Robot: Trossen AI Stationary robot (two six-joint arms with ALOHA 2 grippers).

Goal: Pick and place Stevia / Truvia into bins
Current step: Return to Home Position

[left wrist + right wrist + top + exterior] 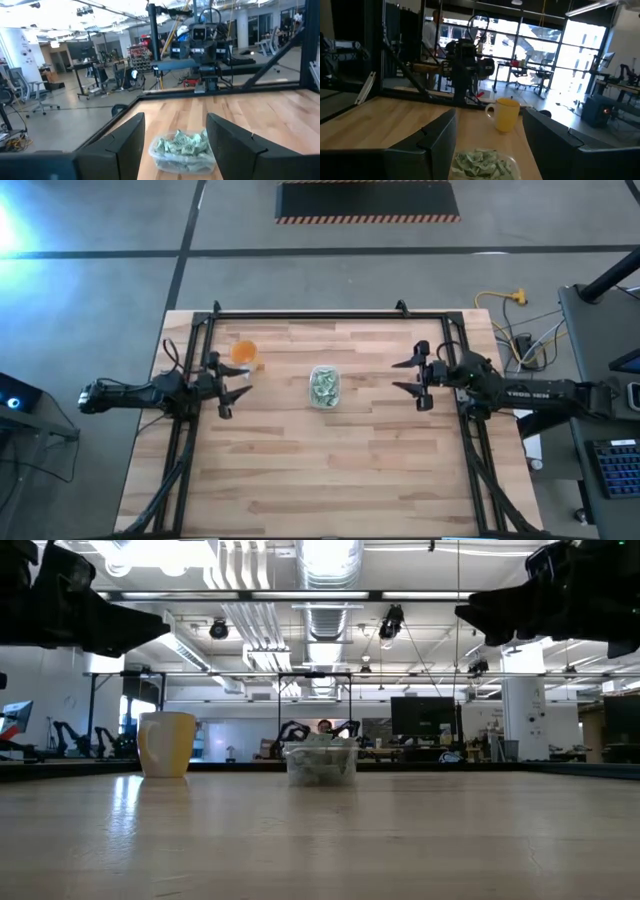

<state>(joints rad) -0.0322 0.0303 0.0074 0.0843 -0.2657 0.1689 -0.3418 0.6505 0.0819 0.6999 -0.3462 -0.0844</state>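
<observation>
Bin point(324, 387) at table point(300, 470) centre, heaped with sachets point(181, 143) | left gripper point(238, 388) spread wide, empty, raised near left edge, well apart from bin | right gripper point(396, 375) spread wide, empty, raised opposite | bin lies between them | cup point(244, 353) near left gripper
</observation>
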